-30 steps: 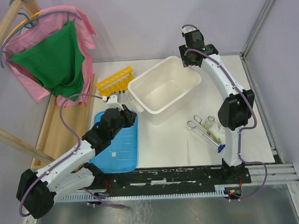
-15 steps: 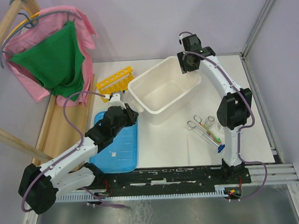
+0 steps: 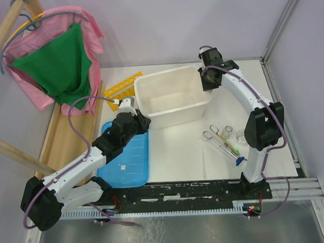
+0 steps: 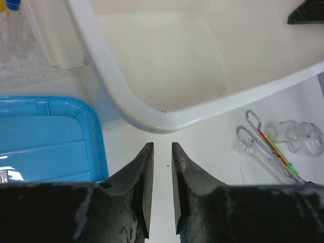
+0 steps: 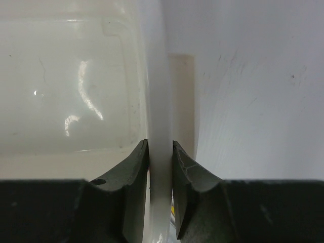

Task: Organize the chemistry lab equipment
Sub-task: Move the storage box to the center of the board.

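Right gripper (image 5: pixel 160 144) is clamping the far right rim of the large white plastic tub (image 3: pixel 175 114), with the thin wall pinched between both jaws. Left gripper (image 4: pixel 162 147) is hovering over bare table at the tub's near left corner, jaws standing narrowly apart with nothing between them. Main risk: the tub is standing on the table with a single pinch at one edge, so any pull is likely to be twisting it about that point or letting the smooth rim slide out. The tub's far left corner is lying against or over the yellow plastic tube rack (image 3: pixel 122 86), contact not resolvable, so a swing there is threatening to shove the rack. The small clear blue-capped tubes (image 4: pixel 15 20) are standing just beside that same tub wall and are looking easy to topple. The flat blue ribbed lid (image 3: pixel 129 160) is lying under the left arm. Right of the tub, the small clear glass flasks (image 3: pixel 227 131), metal scissor-handled tongs (image 3: pixel 210 134) and thin blue- and green-tipped rods (image 3: pixel 234 151) are lying loose together. A sweep of the tub that way is risking rolling glass. The left arm itself is standing near the tub's leftward path.
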`<state>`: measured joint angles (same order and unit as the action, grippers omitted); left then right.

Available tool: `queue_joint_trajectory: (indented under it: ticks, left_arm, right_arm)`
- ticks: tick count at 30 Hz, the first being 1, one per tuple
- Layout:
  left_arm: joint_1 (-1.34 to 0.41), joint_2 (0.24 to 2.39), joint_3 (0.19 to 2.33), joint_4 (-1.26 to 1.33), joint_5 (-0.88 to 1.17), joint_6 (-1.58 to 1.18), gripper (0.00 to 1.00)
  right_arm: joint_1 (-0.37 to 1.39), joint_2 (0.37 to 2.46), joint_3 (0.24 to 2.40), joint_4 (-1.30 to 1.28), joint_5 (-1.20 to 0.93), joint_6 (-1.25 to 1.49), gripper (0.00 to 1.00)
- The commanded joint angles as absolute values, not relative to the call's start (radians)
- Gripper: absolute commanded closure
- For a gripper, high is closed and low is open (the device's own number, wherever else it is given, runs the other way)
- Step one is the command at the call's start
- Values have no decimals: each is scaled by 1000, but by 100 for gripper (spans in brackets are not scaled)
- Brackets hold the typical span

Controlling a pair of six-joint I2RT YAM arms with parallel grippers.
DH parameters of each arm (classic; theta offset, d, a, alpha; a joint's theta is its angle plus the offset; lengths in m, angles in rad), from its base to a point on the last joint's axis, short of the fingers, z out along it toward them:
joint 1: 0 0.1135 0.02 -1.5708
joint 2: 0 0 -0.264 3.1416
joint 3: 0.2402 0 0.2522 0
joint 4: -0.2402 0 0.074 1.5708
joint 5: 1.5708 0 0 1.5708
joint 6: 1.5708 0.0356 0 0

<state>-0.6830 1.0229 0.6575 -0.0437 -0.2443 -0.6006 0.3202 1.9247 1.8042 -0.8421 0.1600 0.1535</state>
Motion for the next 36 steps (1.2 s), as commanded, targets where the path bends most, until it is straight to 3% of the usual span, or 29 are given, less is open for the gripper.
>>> queue_joint_trajectory:
  ticks: [1,21,23,28,36]
  left_arm:
    - [-687,1035,702,5,-253,-563,73]
    - [-687,1004,716,-24,-248,-572,72]
    - [-688,1000,718,-27,-247,-574,72]
    - [-688,990,726,-34,-251,-568,72]
    - [-688,931,780,-99,-324,-545,68]
  right_arm:
    - [329,1800,1735,-833,142,195,70]
    - [391,1576,1396,-824,239,266,70]
    - [397,1545,1378,-819,246,268,66]
    - [400,1496,1368,-796,272,253,36]
    - [400,1403,1444,-795,289,238,33]
